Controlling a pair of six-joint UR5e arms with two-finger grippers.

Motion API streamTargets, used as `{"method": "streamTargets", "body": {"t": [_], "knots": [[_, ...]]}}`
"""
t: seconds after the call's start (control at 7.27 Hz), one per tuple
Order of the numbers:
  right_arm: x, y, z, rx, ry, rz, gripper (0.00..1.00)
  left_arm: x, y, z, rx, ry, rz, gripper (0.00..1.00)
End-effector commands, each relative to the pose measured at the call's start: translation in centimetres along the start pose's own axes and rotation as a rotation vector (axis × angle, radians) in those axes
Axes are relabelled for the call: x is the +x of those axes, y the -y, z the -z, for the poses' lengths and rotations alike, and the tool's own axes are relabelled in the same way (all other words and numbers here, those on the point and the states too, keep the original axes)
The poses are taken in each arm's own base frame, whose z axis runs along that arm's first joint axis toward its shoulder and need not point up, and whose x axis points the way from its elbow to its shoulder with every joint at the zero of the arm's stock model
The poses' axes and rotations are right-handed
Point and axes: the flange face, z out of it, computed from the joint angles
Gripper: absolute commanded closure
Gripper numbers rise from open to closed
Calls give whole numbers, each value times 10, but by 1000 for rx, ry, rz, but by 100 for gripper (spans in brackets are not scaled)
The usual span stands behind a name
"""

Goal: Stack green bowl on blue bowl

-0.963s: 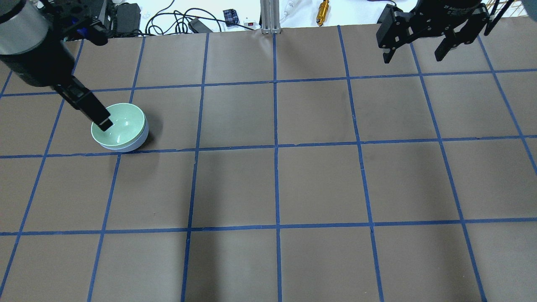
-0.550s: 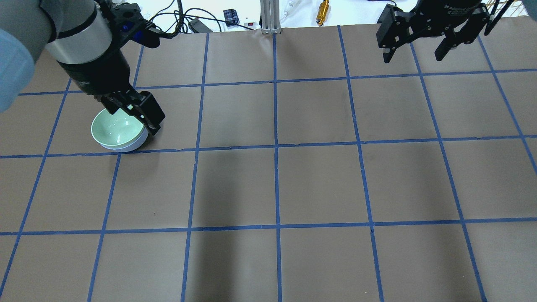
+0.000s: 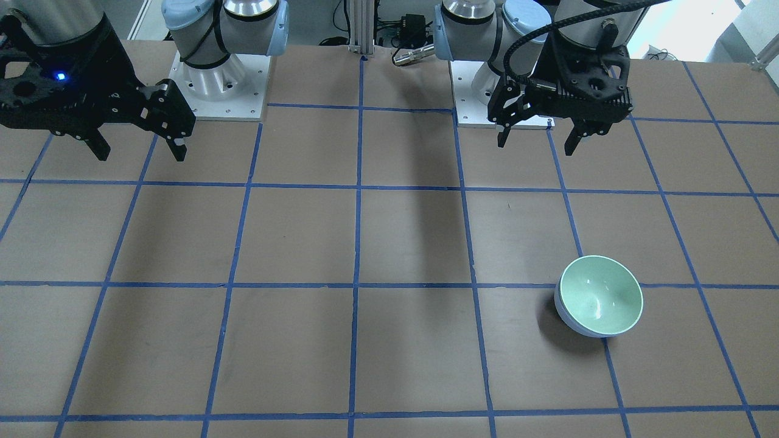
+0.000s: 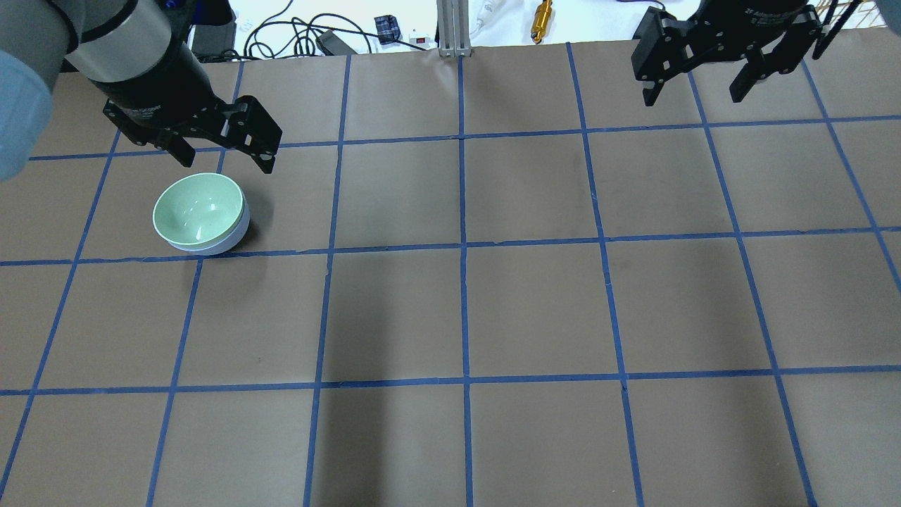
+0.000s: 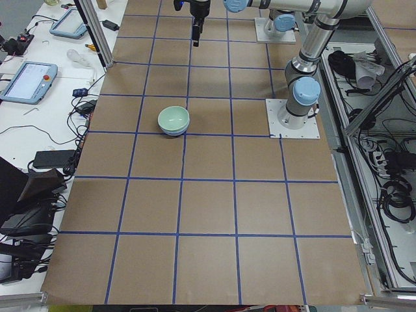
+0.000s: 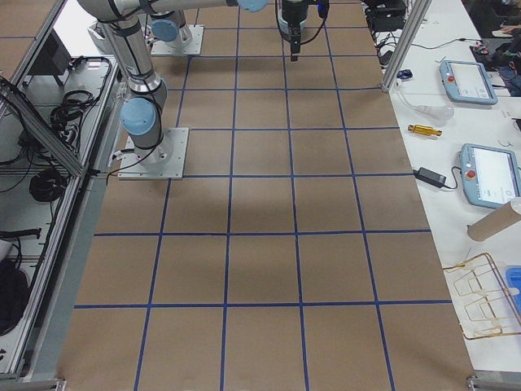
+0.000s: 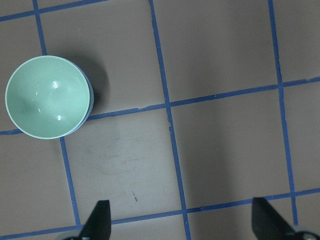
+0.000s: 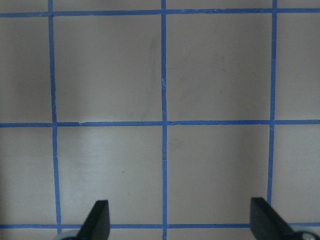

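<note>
The green bowl (image 4: 199, 210) sits nested inside the blue bowl (image 4: 215, 246) on the table's left side. Only a band of the blue bowl shows beneath the green rim. Both show in the front view, green (image 3: 601, 295) in blue (image 3: 565, 313), and the green bowl is in the left wrist view (image 7: 47, 96). My left gripper (image 4: 225, 160) is open and empty, raised clear of the bowls; it also shows in the front view (image 3: 537, 146). My right gripper (image 4: 692, 97) is open and empty, high over the far right of the table.
The table is brown paper with a blue tape grid. Cables, a gold part (image 4: 542, 21) and an aluminium post (image 4: 450, 28) lie beyond its far edge. The arm bases (image 3: 219, 79) (image 3: 487, 91) stand at the robot's side. Tablets (image 6: 488, 175) lie on side benches.
My left gripper has moved sideways from over the bowls, its jaws open. The nested bowls have stayed in place. The right arm has not moved.
</note>
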Motion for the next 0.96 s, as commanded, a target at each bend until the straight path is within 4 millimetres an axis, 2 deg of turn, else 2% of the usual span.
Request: {"method": "streamTargets", "body": {"t": [0.0, 0.83], "knots": [[0, 0, 1, 1, 0, 0, 0, -2, 0, -2, -5, -7, 33, 0], [0, 0, 1, 1, 0, 0, 0, -2, -1, -9, -14, -7, 26, 0]]}}
